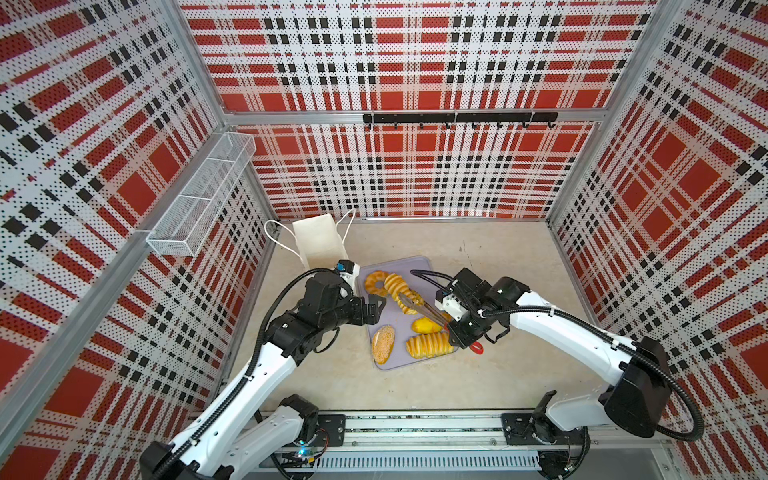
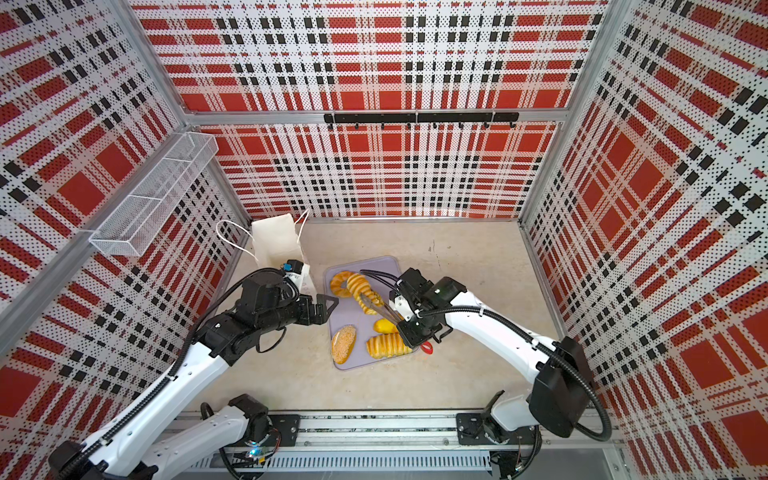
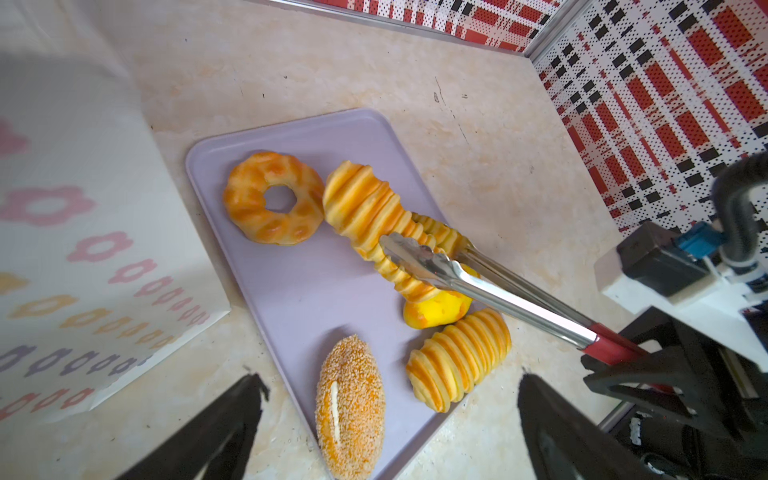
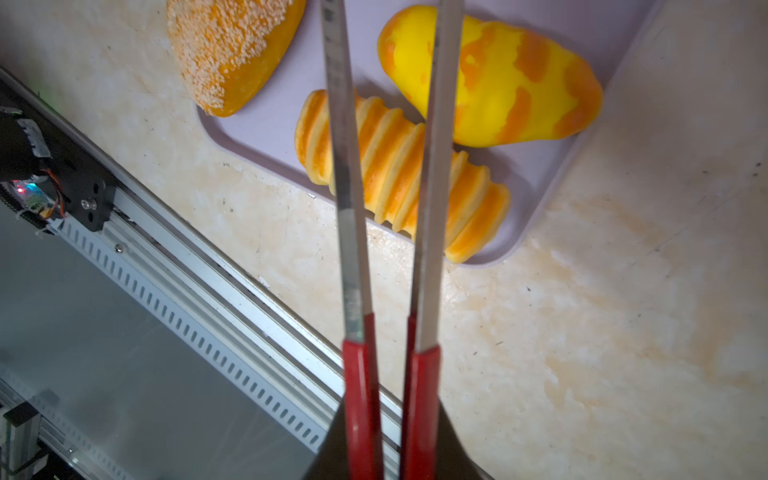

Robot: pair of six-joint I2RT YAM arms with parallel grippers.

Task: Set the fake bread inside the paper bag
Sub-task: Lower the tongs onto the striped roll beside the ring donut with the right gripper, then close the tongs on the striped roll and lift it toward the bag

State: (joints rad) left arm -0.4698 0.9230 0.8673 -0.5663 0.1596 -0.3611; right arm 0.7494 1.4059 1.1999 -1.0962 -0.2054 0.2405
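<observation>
The fake bread lies on a lilac tray [image 1: 415, 266]: a ring [image 3: 274, 197], a long ridged loaf [image 3: 365, 203], a yellow bun [image 3: 436, 309], a short ridged loaf [image 3: 457, 359] and a seeded oval [image 3: 351, 409]. My right gripper [image 1: 459, 332] is shut on the red handles of the metal tongs [image 4: 390, 374]. The tongs' tips [image 3: 415, 253] pinch the long ridged loaf near its middle. My left gripper [image 3: 389, 378] is open and empty over the tray's left edge. The white paper bag [image 1: 318, 241] stands upright behind it, top open.
A white wire-mesh basket [image 1: 199, 195] hangs on the left wall. A black hook rail [image 1: 457, 118] runs along the back wall. Bare tabletop [image 1: 498, 257] lies right of the tray. The arms' base rail [image 1: 415, 428] runs along the front edge.
</observation>
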